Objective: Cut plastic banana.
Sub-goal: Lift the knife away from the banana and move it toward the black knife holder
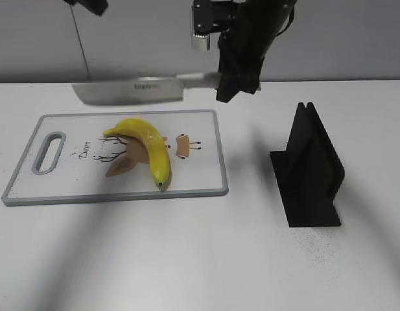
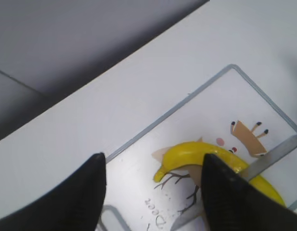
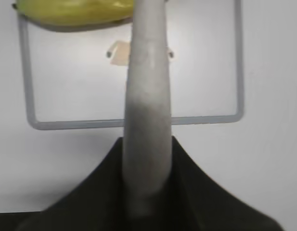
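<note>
The yellow plastic banana [image 1: 148, 146] lies on a white cutting board [image 1: 200, 175] with a grey rim. It also shows in the left wrist view [image 2: 196, 154] and at the top of the right wrist view [image 3: 71, 12]. My right gripper [image 1: 235, 81] is shut on the grey handle of a knife [image 1: 131, 91], held level in the air above the board's far edge, blade pointing left. The handle runs up the middle of the right wrist view [image 3: 146, 120]. My left gripper [image 2: 153, 168] is open and empty, high above the board's left part; only a bit of it shows at the top of the exterior view [image 1: 89, 5].
A black knife stand [image 1: 308, 170] is upright on the white table to the right of the board. The board has a handle slot [image 1: 49, 152] at its left end and printed deer drawings. A grey wall runs behind the table.
</note>
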Motion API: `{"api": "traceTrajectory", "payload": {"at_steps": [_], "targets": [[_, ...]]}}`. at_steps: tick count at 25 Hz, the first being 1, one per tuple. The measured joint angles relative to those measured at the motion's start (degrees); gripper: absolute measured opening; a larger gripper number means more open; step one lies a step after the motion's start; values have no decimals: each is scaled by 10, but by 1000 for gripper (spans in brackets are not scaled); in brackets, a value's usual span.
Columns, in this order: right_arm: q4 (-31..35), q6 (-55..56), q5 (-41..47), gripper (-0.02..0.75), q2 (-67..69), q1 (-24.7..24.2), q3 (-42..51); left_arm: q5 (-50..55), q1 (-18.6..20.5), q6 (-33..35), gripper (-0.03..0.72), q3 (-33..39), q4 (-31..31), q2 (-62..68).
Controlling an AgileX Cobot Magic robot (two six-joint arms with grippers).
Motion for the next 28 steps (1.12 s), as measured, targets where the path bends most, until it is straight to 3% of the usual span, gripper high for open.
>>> {"api": "traceTrajectory", "payload": {"at_steps": [5,12,21,28], "targets": [[-4,40,18,190,0,4,2,65,1,-76,589,-14,65,-30],[0,212,18,190,0,4,0,72,5,-226,589,-14,201,-32],[-41,448,20,189,-31,4,1,71,55,-255,589,10,131,-43],[-40,527,20,189,-141,4,83,72,93,-259,589,183,147,-153]]}}
